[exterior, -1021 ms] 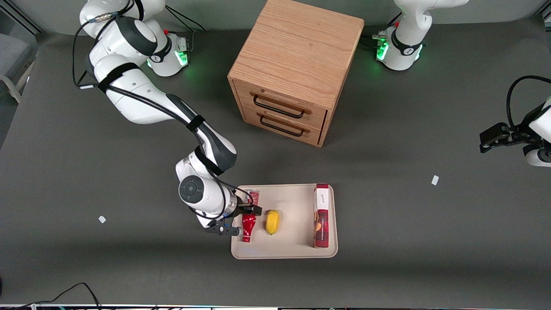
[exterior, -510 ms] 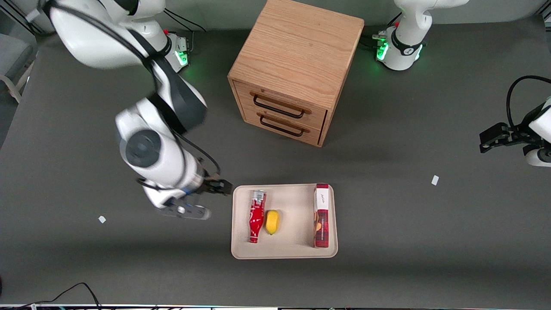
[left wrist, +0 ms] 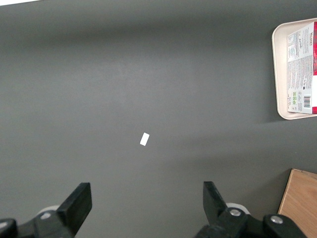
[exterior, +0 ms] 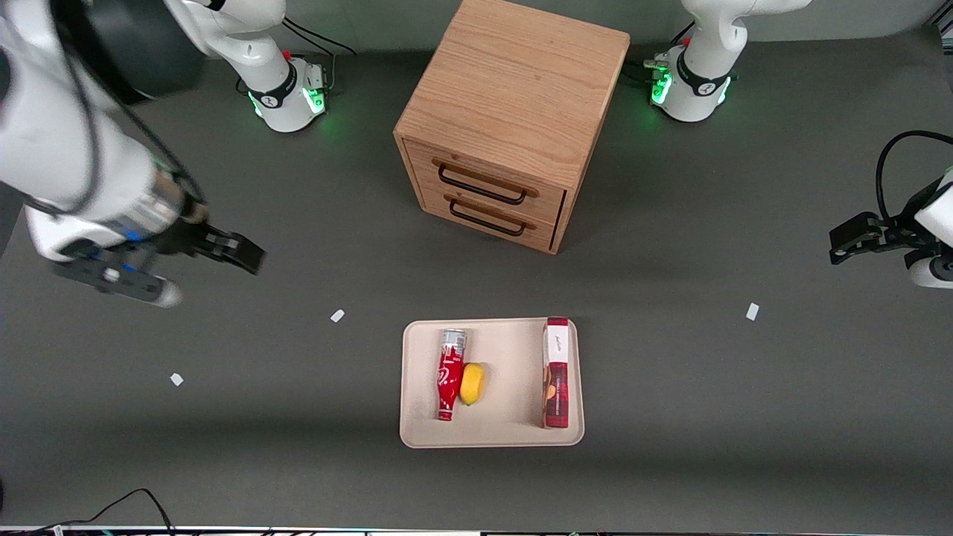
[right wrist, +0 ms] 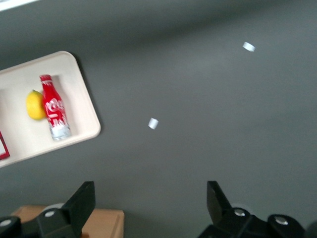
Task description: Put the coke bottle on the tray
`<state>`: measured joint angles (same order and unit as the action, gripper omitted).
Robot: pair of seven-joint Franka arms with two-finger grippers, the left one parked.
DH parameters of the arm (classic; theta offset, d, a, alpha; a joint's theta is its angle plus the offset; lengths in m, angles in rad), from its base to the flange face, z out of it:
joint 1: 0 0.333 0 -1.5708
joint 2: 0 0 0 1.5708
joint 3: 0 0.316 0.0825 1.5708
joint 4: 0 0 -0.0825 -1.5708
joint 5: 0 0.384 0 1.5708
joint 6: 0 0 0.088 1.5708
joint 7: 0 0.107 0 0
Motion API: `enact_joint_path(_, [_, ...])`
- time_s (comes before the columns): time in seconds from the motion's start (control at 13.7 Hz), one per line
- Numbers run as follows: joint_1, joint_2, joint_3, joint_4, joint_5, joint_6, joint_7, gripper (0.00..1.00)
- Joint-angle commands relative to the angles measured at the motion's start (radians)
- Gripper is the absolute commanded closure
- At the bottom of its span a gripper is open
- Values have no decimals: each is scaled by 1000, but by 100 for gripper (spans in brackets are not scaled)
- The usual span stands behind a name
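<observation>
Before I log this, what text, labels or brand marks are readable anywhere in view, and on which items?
Coke bottle, lying on the tray against the lemon: white script, blurred; no word readable.
Red-and-white box on the tray: printed panels, small green marks and a barcode, all too small to read.
Cabinet: no text.
White scraps on the table: blank.
Gripper, open, off the tray toward the working arm's end: no markings readable.

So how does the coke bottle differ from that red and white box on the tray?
The coke bottle is contoured, with a silvery base end and narrow neck; the box is a longer, straight-edged rectangle. The bottle lies touching a lemon; the box rests apart, along the tray edge toward the parked arm's end. Both are red and white and lie on the tray. The gripper is open, well away toward the working arm's end.
</observation>
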<state>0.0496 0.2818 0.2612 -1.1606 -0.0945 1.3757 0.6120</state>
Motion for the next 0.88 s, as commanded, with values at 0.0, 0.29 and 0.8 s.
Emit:
enact_joint_path(0.0, [-4, -244, -143, -257, 117, 0, -98, 0])
enact_joint_path(0.29, [-1, -510, -201, -568, 139, 74, -166, 0])
enact_joint_path(0.8, [6, -448, -217, -466, 141, 51, -195, 0])
